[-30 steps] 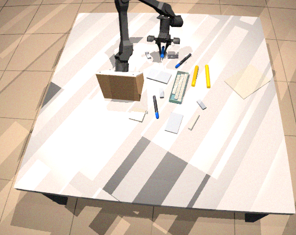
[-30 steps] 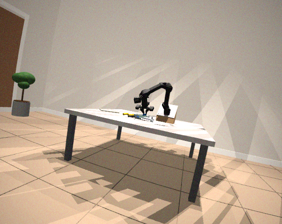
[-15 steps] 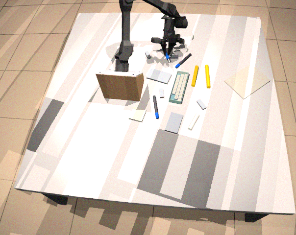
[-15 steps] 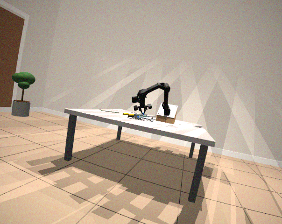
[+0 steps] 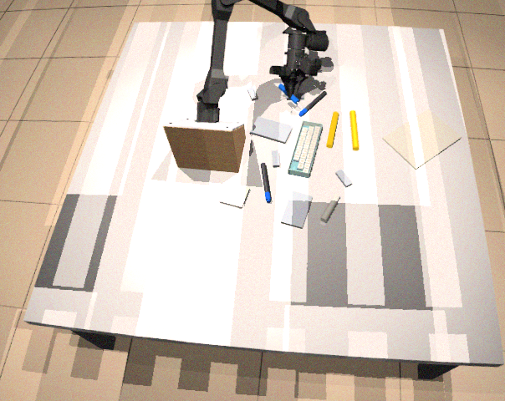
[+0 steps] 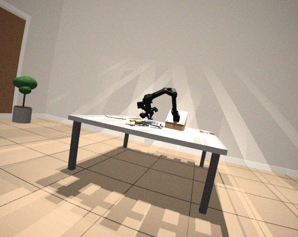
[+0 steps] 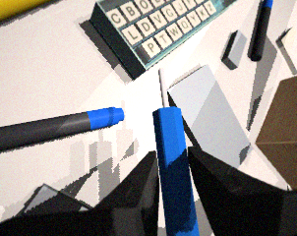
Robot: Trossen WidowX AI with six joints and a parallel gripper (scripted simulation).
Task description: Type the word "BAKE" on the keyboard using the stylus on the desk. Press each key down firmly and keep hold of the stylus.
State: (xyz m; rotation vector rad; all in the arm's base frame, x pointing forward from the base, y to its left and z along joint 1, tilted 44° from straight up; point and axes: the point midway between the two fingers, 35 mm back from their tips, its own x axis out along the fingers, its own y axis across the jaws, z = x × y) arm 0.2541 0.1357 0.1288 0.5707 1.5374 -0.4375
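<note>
My gripper (image 5: 291, 94) (image 6: 150, 117) (image 7: 172, 155) is shut on the blue stylus (image 5: 294, 98) (image 7: 169, 128), holding it by its barrel. The stylus is tilted, and its thin pale tip points forward towards the keyboard. The teal keyboard (image 5: 305, 149) (image 7: 156, 29) with cream keys lies on the desk beyond the tip. In the wrist view its near corner is just past the tip, with C, L and P at the near end and B beside C. The tip appears above the desk, short of the keyboard; its exact height is unclear. The fingers hide part of the barrel.
A black marker with a blue end (image 5: 313, 102) (image 7: 55, 129) lies beside the stylus. A grey slab (image 5: 271, 130) (image 7: 212, 108) lies beside the keyboard. Two yellow sticks (image 5: 333, 129) (image 5: 354, 129) lie on its other side. A brown-sided box (image 5: 205, 149) (image 7: 286, 128) stands by the arm's base.
</note>
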